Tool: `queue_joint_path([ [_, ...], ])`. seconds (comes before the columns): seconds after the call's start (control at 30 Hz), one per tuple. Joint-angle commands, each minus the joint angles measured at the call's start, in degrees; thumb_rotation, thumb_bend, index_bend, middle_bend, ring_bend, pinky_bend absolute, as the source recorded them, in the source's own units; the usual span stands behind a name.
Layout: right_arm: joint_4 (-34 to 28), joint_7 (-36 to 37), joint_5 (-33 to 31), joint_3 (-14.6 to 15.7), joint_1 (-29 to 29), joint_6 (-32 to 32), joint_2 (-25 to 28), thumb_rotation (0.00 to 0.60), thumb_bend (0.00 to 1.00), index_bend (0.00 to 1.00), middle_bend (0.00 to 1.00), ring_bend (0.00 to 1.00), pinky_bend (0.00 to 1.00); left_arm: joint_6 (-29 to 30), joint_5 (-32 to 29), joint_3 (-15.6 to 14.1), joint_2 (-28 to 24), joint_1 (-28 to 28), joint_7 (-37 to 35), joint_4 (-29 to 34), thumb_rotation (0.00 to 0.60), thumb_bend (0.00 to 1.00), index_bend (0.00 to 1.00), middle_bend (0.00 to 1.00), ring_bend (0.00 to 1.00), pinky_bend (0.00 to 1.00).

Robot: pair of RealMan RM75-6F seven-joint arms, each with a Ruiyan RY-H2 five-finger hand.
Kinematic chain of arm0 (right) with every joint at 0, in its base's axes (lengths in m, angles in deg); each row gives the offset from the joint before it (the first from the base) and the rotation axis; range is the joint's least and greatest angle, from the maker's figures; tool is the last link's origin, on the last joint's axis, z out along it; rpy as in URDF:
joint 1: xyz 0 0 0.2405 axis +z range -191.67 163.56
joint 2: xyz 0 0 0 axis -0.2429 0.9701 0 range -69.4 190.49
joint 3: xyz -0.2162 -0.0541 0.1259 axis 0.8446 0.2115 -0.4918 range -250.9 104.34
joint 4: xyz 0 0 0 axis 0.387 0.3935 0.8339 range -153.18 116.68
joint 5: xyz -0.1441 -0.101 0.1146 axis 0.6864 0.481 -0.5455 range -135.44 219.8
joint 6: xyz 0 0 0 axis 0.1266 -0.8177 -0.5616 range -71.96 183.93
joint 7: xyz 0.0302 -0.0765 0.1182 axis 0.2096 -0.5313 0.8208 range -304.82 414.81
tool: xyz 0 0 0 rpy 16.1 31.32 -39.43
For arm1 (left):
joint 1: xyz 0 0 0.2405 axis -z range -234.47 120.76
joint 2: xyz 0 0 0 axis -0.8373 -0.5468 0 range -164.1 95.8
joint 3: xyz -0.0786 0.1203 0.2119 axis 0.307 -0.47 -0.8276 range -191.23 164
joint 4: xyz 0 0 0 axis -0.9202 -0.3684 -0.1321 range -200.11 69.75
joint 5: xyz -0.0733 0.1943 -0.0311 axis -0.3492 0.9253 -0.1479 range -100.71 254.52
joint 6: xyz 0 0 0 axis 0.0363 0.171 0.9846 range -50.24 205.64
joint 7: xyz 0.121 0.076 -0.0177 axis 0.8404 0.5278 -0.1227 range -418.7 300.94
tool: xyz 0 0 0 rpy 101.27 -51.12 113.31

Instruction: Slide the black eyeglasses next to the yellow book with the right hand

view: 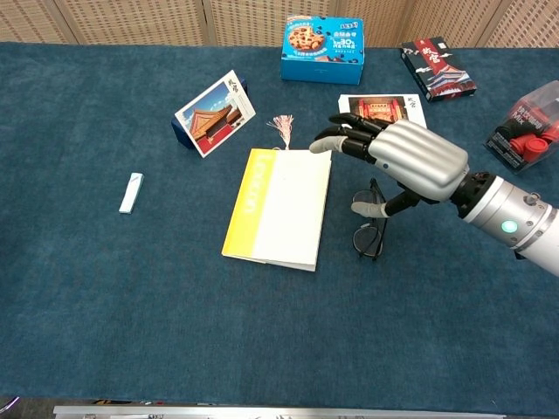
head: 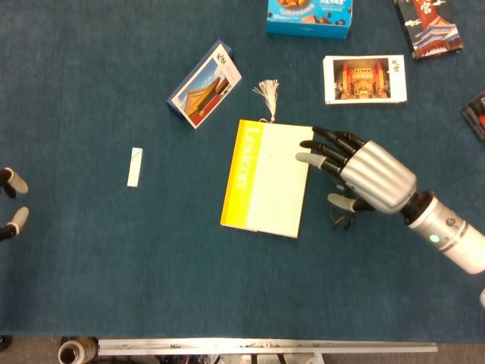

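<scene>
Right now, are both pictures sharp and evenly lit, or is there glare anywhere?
Head view: even light, sharp, a bright sheen on the right hand. Chest view: equally sharp, soft sheen on the hand's silver shell, black eyeglasses thin but readable beside the yellow book.

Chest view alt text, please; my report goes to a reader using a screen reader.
A silver robot right hand with spread black fingers hovers over black eyeglasses lying just right of a yellow-spined book on a dark blue cloth table. A blue cookie box and picture cards sit behind.
</scene>
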Motion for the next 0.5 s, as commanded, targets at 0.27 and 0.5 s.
queue_joint_path([
  [0.27,5.05,2.04,-0.97,0.04,0.09,0.76,-2.55,0.600,0.20,0.19,0.18,0.05,0.21,0.15,0.00,-0.16,0.06,-0.27,-0.76,-0.45,0.600,0.28,0.46,0.52,0.46,0.56],
  [0.5,8.25,3.42,-1.26,0.43,-0.22,0.56,-3.90,0.600,0.20,0.19,0.18,0.05,0.21,0.16,0.10,-0.23,0.17,-0.33,-0.84,-0.59,0.600,0.28,0.46,0.52,0.46,0.56],
])
